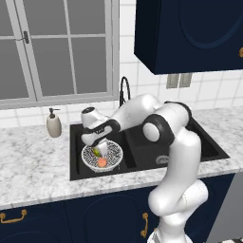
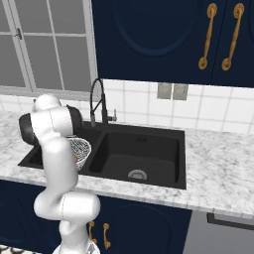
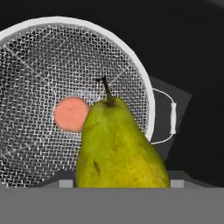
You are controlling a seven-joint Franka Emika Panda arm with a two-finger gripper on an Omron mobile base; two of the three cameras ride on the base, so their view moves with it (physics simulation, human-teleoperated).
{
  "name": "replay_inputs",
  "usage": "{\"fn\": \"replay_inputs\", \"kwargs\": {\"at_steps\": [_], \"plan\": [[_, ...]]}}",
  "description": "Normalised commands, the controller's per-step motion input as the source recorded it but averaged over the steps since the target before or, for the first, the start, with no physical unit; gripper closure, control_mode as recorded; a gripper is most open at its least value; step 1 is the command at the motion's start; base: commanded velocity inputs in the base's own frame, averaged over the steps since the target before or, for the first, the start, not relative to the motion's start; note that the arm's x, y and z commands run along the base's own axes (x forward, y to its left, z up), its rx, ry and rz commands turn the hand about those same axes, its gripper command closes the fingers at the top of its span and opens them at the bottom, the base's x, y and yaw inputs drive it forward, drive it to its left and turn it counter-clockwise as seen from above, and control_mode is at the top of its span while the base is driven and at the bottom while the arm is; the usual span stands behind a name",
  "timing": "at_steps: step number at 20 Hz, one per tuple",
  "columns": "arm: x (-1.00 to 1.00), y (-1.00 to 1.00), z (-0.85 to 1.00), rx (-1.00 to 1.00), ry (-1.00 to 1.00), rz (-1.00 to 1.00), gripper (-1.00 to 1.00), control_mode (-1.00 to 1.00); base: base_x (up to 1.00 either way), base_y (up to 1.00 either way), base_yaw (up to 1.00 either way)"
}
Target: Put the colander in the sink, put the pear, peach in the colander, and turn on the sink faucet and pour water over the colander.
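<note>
The white perforated colander [image 1: 115,153] sits in the left basin of the black sink [image 1: 190,142]. The orange-pink peach [image 1: 102,162] lies on its bottom. My gripper [image 1: 98,149] hangs just over the colander, shut on the yellow-green pear [image 1: 97,151]. In the hand view the pear [image 3: 118,144] stands stem-up between my fingertips [image 3: 65,183], in front of the colander's mesh [image 3: 35,65], and the peach [image 3: 70,114] shows behind its left shoulder. The black gooseneck sink faucet [image 1: 124,90] rises behind the divider. From the right, my arm hides most of the colander [image 2: 82,148].
A white soap dispenser [image 1: 54,123] stands on the marble counter left of the sink. The right basin [image 2: 139,154] holds nothing but its silver drain. A window is behind the sink, and dark blue cabinets hang above right.
</note>
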Motion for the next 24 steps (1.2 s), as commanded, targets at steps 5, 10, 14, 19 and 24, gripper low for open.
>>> {"fn": "replay_inputs", "kwargs": {"at_steps": [5, 10, 14, 19, 24], "plan": [[0.76, 0.0, -0.51, -0.3, 0.14, -0.17, 1.0, -1.0, 0.0, 0.0, 0.0], [0.41, 0.0, -0.67, -0.25, 0.1, -0.11, 1.0, -1.0, 0.0, 0.0, 0.0], [0.12, -0.13, -0.4, -0.07, -0.02, -0.02, 1.0, -1.0, 0.0, 0.0, 0.0], [-0.08, -0.57, -0.17, 0.05, -0.12, 0.01, 1.0, -1.0, 0.0, 0.0, 0.0], [-0.38, -0.73, 0.0, 0.13, -0.15, 0.02, -1.0, -1.0, 0.0, 0.0, 0.0]]}}
